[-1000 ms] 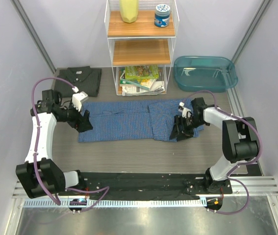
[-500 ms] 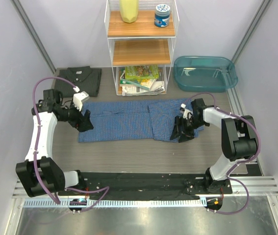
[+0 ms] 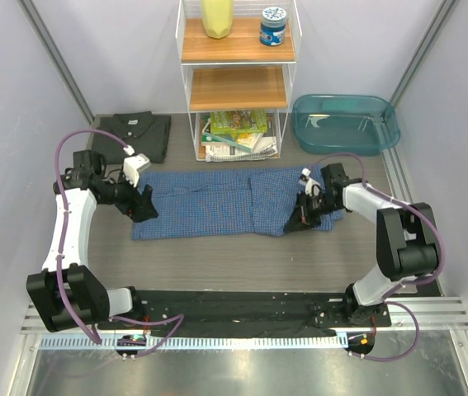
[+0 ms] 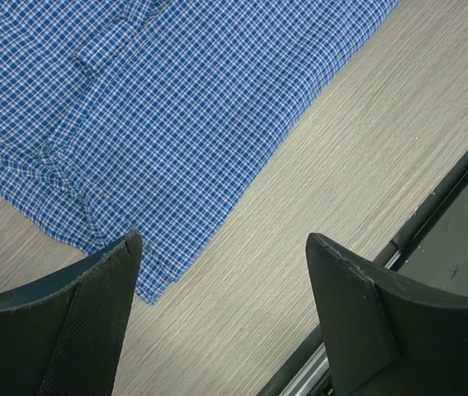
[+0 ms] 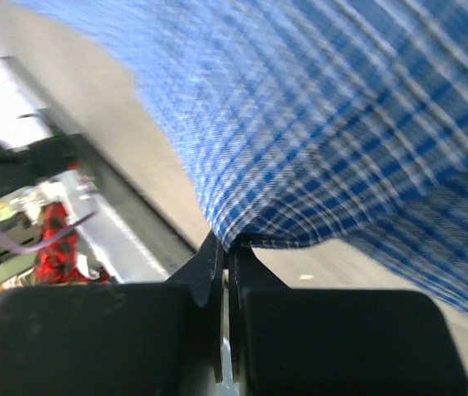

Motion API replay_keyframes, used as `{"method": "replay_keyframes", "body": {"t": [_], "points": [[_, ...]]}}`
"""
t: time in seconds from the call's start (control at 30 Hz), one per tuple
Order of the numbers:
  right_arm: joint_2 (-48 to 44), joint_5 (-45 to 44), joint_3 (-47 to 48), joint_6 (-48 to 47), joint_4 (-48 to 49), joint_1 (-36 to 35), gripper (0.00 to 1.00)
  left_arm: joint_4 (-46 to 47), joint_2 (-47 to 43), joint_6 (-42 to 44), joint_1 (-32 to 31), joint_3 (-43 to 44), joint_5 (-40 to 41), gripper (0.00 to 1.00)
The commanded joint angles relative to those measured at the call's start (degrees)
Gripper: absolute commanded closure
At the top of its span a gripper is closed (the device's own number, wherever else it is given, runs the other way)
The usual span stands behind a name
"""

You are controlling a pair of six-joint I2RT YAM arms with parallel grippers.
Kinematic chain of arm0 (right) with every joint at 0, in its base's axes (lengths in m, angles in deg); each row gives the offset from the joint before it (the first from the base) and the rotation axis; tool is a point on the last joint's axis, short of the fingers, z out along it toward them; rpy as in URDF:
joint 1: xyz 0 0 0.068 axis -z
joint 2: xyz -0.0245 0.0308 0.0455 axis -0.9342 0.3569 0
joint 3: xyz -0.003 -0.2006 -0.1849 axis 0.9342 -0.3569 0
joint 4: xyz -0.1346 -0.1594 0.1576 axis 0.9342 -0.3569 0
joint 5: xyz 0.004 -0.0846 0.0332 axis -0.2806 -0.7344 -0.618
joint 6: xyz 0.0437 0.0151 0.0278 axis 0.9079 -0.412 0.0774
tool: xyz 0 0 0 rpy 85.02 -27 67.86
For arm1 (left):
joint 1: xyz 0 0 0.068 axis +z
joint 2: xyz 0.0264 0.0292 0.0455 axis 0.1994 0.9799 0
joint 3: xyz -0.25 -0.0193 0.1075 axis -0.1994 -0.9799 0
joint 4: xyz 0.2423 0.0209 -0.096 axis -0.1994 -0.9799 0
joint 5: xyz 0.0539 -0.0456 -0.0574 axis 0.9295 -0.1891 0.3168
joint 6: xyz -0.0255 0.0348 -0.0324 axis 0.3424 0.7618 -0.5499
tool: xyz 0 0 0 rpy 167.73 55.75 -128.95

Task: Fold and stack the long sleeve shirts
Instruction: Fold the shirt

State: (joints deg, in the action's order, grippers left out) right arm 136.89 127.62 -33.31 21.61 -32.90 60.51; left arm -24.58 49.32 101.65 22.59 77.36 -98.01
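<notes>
A blue checked long sleeve shirt (image 3: 217, 202) lies spread flat across the middle of the table. A dark grey shirt (image 3: 134, 134) lies folded at the back left. My left gripper (image 3: 143, 206) hovers open over the blue shirt's near left corner. In the left wrist view the checked cloth (image 4: 176, 107) fills the upper left, and the open left gripper (image 4: 224, 239) has the cloth's corner and bare table between its fingers. My right gripper (image 3: 295, 223) sits at the shirt's near right corner. In the right wrist view this gripper (image 5: 227, 247) is shut on the edge of the blue cloth (image 5: 341, 124), which rises from the tips.
A white wire shelf rack (image 3: 234, 82) stands at the back centre with books on its bottom level. A teal tub (image 3: 345, 122) sits at the back right. A black rail (image 3: 234, 305) runs along the near table edge.
The right gripper has closed on the blue shirt's near right corner and shifted slightly left. The left arm has barely moved and stays open.
</notes>
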Motion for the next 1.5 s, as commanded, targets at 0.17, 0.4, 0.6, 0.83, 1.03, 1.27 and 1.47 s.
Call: {"method": "replay_keyframes", "body": {"t": [0.17, 0.4, 0.6, 0.83, 1.03, 1.27, 1.47], "points": [[-6.4, 19.04, 10.46, 10.33, 4.44, -0.39, 0.99, 1.01, 0.82, -0.07, -4.49, 0.91, -0.34, 0.19], [0.88, 18.0, 11.0, 18.78, 14.35, -0.04, 0.99, 15.55, 1.78, -9.27, -16.79, -1.45, 7.65, 0.06], [6.25, 16.59, 1.98, 40.8, 42.53, 0.49, 0.99, 33.95, 5.11, -21.67, -31.28, -4.46, 16.11, 0.0], [10.65, 11.95, -3.06, 69.32, 74.25, 0.67, 0.99, 54.52, 12.32, -49.99, -33.93, -5.24, 10.37, 0.0], [12.14, 1.67, -3.15, 62.56, 59.93, 1.11, 0.99, 55.42, 17.85, -38.42, -44.39, -2.09, 28.75, 0.0], [13.81, -5.21, -1.66, 58.43, 51.74, 1.63, 0.99, 62.25, 23.04, -23.92, -53.45, -4.01, 44.48, 0.0], [14.61, -6.0, -1.31, 57.99, 48.93, 1.64, 0.99, 65.78, 25.42, -16.87, -57.58, -5.33, 44.32, 0.06]]}}
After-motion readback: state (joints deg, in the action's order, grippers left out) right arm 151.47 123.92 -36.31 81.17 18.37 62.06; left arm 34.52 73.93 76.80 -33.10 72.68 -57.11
